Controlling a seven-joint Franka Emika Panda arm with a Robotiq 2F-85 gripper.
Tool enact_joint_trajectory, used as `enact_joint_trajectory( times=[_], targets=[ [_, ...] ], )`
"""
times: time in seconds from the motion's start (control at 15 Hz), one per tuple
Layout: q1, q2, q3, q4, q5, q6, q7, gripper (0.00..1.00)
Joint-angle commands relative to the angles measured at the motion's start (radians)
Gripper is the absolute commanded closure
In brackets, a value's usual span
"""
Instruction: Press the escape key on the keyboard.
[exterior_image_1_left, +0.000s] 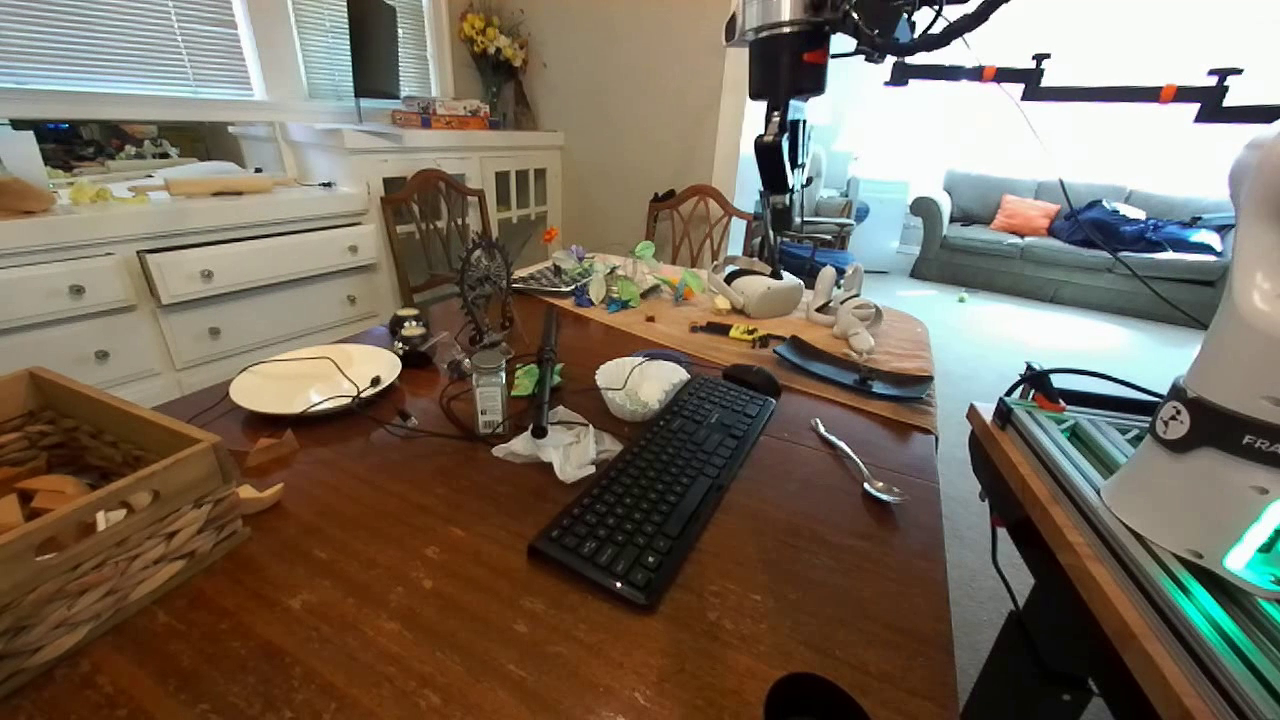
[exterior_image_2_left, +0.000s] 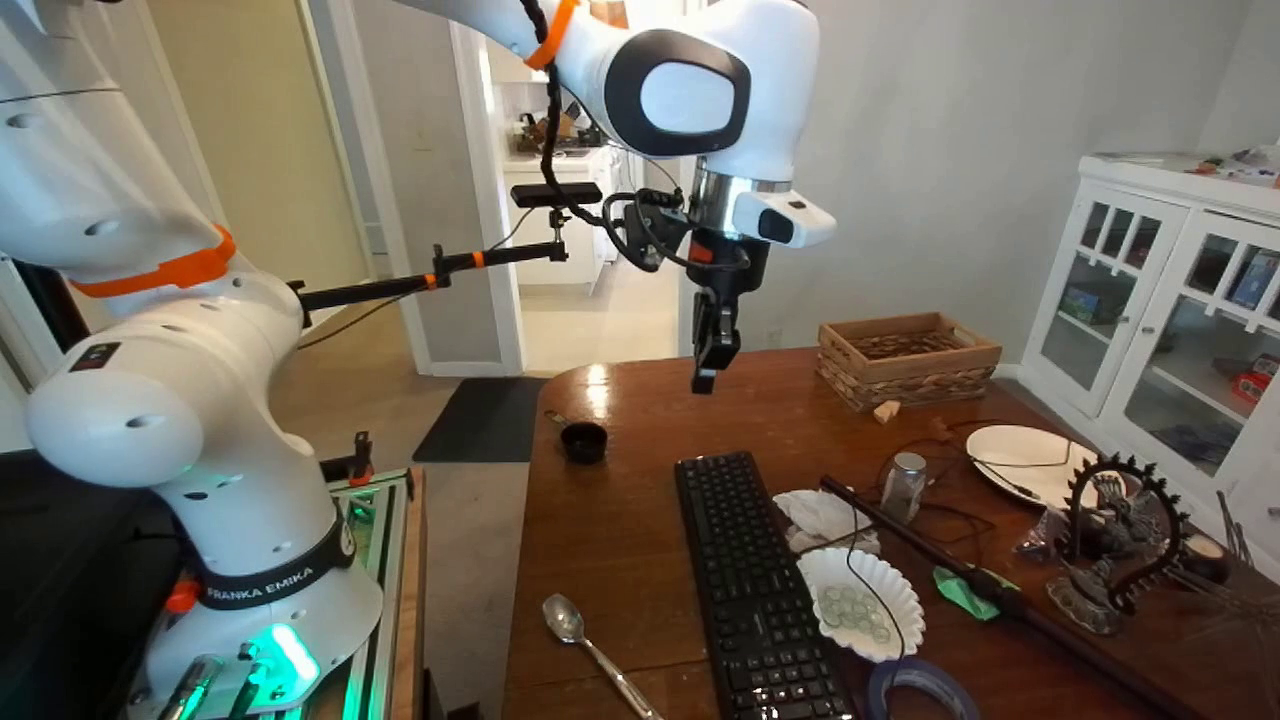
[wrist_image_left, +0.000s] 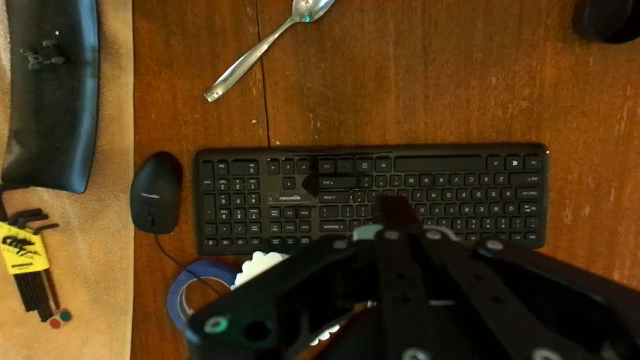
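Observation:
The black keyboard lies flat on the wooden table in both exterior views. In the wrist view the keyboard runs across the middle, its lettering upside down. The escape key is at its lower right corner there; in the exterior views it is too small to make out. My gripper points down with its fingertips together, holding nothing. The fingertips cover some keys right of the keyboard's centre. In both exterior views the gripper hangs well above the table, apart from the keyboard.
A mouse lies beside the number-pad end. A white fluted bowl, blue tape and a long black rod lie along one long side. A spoon lies on the other side. A black cup stands beyond.

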Motion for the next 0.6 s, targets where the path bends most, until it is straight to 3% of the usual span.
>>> enact_joint_trajectory(
  times=[0.0,0.53],
  targets=[
    [0.026,0.116,0.029,0.036,0.006,0.074,0.091,1.00],
    [0.085,0.390,0.050,0.129,-0.022,0.276,0.226,1.00]
  ],
)
